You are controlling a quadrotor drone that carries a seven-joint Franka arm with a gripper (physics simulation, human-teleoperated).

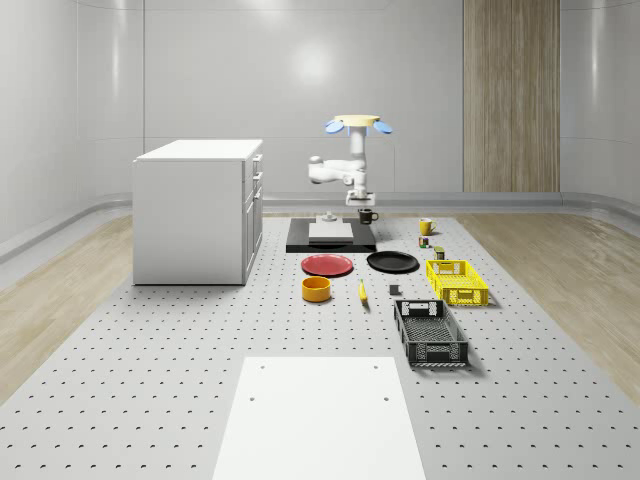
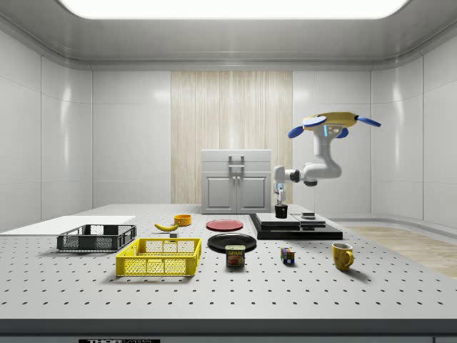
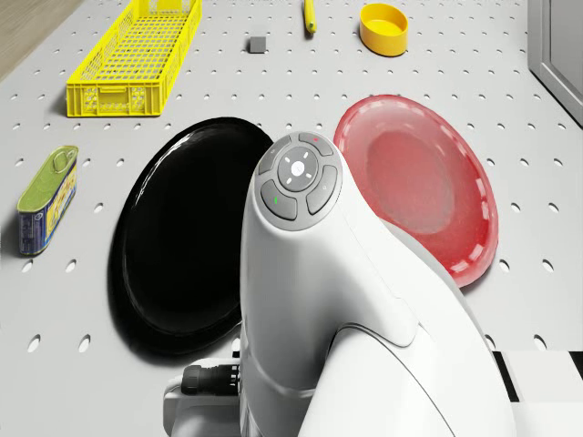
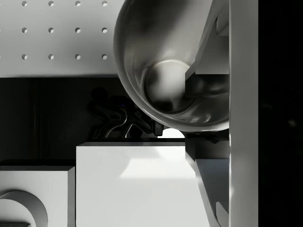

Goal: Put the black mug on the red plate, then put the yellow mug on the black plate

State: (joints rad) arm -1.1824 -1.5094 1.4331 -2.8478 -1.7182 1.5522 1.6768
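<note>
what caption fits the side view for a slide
Drone hovers above the black platform, its gripper lowered onto the black mug.

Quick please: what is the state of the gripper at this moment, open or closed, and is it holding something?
Gripper: closed on the black mug, under the hovering drone.

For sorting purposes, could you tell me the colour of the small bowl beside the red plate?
Orange bowl, clearest in the whole-scene view.

- Red plate [image 1: 327, 265] and black plate [image 1: 392, 262] lie bare on top, open from above.
- White cabinet [image 1: 198, 210] walls the table's [image 1: 150, 340] whole-scene left edge (tall, solid).
</note>
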